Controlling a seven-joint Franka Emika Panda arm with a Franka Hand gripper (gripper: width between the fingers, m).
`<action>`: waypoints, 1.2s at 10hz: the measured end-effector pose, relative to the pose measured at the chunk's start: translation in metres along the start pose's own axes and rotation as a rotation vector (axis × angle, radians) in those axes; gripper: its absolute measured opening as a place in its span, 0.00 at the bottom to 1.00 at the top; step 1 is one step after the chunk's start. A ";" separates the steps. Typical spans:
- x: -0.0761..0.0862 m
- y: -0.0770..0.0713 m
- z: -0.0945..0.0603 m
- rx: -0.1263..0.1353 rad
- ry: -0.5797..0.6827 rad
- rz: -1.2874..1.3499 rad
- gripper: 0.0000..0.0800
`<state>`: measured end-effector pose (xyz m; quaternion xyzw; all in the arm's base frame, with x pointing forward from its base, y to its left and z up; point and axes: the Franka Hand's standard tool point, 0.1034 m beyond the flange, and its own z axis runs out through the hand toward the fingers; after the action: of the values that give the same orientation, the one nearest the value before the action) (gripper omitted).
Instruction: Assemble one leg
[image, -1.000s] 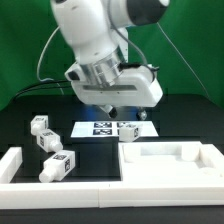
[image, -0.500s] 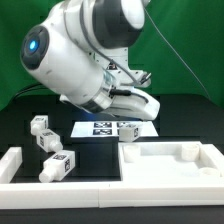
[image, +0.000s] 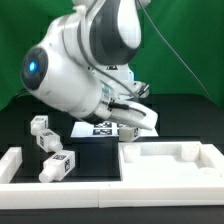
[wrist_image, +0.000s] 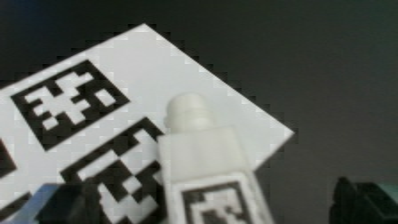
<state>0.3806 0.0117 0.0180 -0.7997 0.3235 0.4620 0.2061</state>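
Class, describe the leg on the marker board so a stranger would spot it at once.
Find the marker board, the flat white sheet of black tags on the dark table. The leg is the lone white peg on it; the other three legs sit off the board, toward the exterior view's left.

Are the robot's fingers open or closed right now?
Open: the wrist view shows both fingers far apart, with the white peg between them, not gripped.
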 end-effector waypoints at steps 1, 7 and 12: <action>0.000 -0.001 0.000 -0.003 -0.025 -0.001 0.81; 0.000 -0.002 0.000 -0.007 -0.047 -0.002 0.43; -0.028 -0.027 -0.020 -0.012 -0.027 -0.063 0.35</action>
<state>0.4018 0.0270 0.0530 -0.8043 0.2926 0.4681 0.2198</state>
